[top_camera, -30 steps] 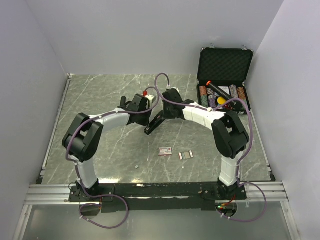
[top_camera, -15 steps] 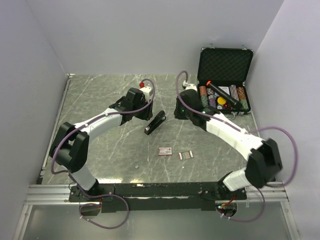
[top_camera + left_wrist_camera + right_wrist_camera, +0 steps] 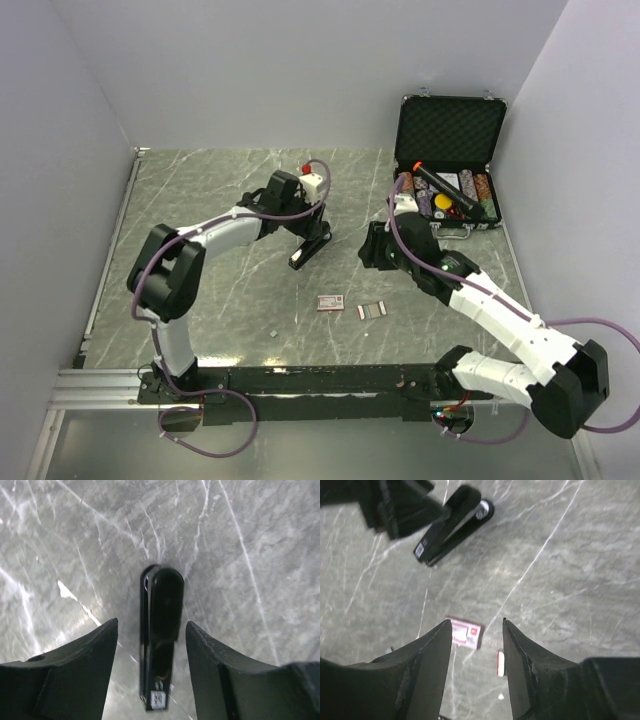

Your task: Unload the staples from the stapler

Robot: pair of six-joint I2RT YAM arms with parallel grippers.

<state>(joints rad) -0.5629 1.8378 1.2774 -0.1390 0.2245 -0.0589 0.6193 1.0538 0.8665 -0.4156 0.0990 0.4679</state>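
The stapler lies shut on the grey marbled worktop, a little far of its middle, its length running from near-left to far-right in the top view. The left hand hangs right over the stapler's far end. In the left wrist view its two fingers stand apart, one on each side of the stapler, with bare worktop showing in the gap on either side, so they are not touching it. A small white label sits at one end of the stapler.

The right hand is to the right of the stapler, apart from it, and holds nothing. Its fingers are spread too. Between them, in the right wrist view, a small red-and-white flat box shows on the worktop below, and the stapler lies beyond.

Short strips of staples lie loose on the worktop nearer than the stapler, just to the right of the box. A tiny grey bit lies further left and nearer; what it is cannot be told.

At the far right an open black case holds rows of poker chips and a black tube with an orange tip.
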